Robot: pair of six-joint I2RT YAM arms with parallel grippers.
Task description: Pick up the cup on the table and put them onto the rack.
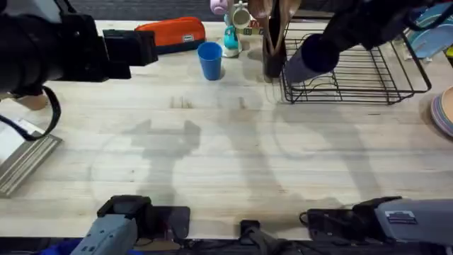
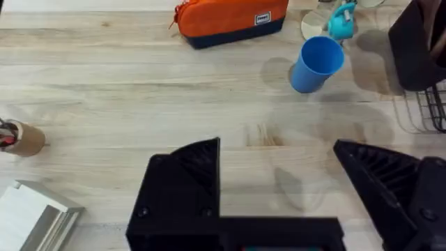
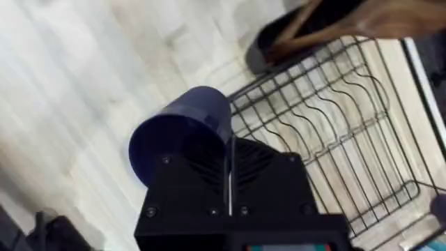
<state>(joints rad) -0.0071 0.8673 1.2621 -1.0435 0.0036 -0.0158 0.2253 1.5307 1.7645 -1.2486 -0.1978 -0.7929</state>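
Roughly half done, no cup racked yet. Left gripper spread wide, empty, over bare desk. At 12 o'clock on the desk, bright blue cup upright, untouched. At 1 o'clock, right gripper clamping navy cup at the near left corner of the rack.
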